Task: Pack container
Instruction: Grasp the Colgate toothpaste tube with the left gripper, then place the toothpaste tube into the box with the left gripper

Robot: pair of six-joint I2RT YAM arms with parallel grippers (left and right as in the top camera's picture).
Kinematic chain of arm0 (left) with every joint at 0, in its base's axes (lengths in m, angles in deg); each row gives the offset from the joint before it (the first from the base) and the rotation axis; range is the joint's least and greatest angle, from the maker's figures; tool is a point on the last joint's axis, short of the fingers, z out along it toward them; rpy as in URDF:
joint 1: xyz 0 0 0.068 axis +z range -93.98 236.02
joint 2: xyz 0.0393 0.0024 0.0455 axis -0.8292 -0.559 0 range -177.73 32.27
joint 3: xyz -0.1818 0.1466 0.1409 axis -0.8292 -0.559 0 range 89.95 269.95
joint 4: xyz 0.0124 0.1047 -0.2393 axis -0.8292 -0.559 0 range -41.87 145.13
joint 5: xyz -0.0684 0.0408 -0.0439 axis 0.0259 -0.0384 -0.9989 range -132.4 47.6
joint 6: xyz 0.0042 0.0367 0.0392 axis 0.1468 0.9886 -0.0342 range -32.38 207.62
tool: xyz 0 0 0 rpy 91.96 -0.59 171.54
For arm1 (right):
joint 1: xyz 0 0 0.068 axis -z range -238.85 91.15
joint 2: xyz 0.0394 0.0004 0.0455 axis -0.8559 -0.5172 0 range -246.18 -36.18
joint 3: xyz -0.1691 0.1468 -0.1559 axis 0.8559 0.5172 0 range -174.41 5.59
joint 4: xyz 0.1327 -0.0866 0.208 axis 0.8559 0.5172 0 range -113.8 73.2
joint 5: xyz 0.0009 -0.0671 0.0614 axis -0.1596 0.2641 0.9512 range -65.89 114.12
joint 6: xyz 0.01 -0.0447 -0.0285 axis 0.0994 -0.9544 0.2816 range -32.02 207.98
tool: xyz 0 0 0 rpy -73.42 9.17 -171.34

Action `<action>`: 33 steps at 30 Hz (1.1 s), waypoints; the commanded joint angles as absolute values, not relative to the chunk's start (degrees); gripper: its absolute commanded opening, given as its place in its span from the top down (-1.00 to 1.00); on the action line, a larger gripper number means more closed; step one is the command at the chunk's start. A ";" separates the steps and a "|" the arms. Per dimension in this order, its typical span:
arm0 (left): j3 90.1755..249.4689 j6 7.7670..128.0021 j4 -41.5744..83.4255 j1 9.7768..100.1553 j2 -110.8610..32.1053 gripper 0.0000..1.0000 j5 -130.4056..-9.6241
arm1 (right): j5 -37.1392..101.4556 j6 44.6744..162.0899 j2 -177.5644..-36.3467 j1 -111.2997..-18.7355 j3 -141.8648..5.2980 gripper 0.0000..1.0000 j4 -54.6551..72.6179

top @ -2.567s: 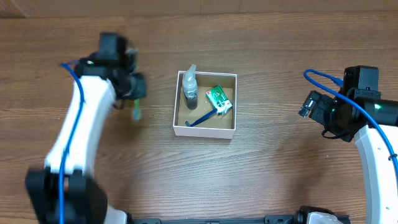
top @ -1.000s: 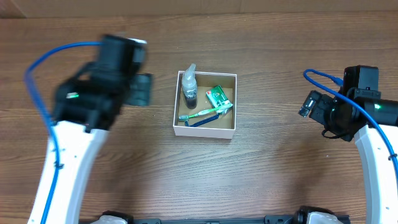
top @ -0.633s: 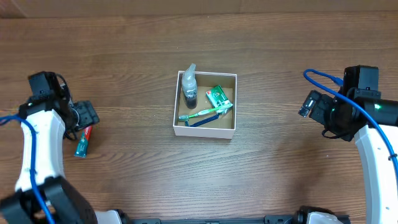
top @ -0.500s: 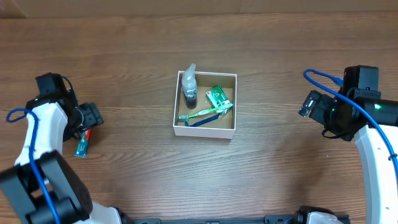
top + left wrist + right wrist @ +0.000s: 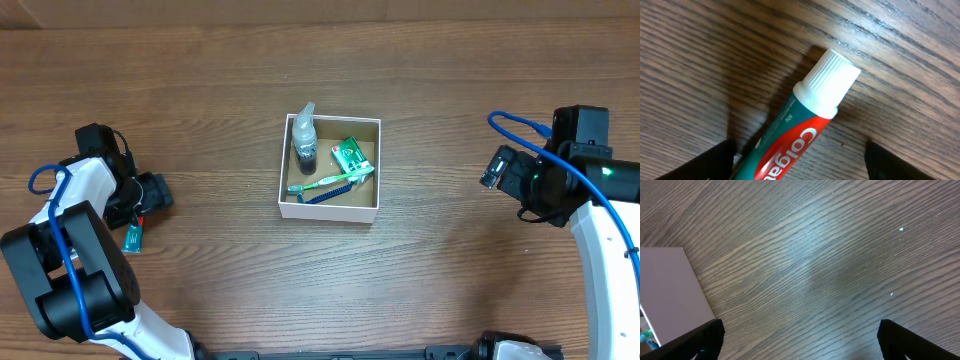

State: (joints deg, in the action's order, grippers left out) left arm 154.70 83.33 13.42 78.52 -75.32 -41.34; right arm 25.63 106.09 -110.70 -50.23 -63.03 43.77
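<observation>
The container (image 5: 329, 209) is a small white-walled box with a brown inside at the table's middle. In it lie a small bottle (image 5: 305, 138), a green packet (image 5: 351, 157), a green toothbrush (image 5: 320, 183) and a blue one (image 5: 325, 193). Far to the left, a red and teal Colgate toothpaste tube (image 5: 133, 234) with a white cap (image 5: 827, 82) lies on the wood. My left gripper (image 5: 146, 204) is down over it, open, one finger (image 5: 710, 162) close beside the tube (image 5: 790, 150), the other finger (image 5: 895, 162) apart from it. My right gripper (image 5: 497, 168) is open over bare wood.
The wooden table (image 5: 450, 80) runs all round the container. In the right wrist view a corner of the container's white wall (image 5: 670, 290) shows at the left, beyond my open right gripper (image 5: 805, 345).
The left arm has swung from beside the container to the far left and come down over the toothpaste tube. A green toothbrush now lies in the container. The right arm has not moved.
</observation>
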 commanded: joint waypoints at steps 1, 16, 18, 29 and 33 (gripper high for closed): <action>154.22 84.33 12.87 78.50 -76.37 -0.07 -42.04 | 25.72 105.92 -110.25 -50.10 -62.98 -1.00 43.64; 162.17 84.44 4.67 77.64 -76.06 0.92 -49.60 | 25.70 105.92 -110.25 -50.10 -62.98 -1.00 43.61; 168.75 84.99 -0.55 74.89 -73.55 0.92 -51.17 | 25.70 105.92 -110.22 -50.10 -62.98 -1.00 43.61; 180.42 98.82 4.41 24.36 -59.54 0.92 -42.26 | 25.72 105.92 -110.25 -50.10 -62.98 -1.00 43.35; 180.42 98.76 5.02 16.84 -71.02 0.92 -41.93 | 25.72 105.92 -110.25 -50.10 -62.98 -1.00 43.40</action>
State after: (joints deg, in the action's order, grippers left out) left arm 180.53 96.94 4.59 19.22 -63.52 -44.16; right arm 25.63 106.03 -110.70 -50.21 -63.03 43.68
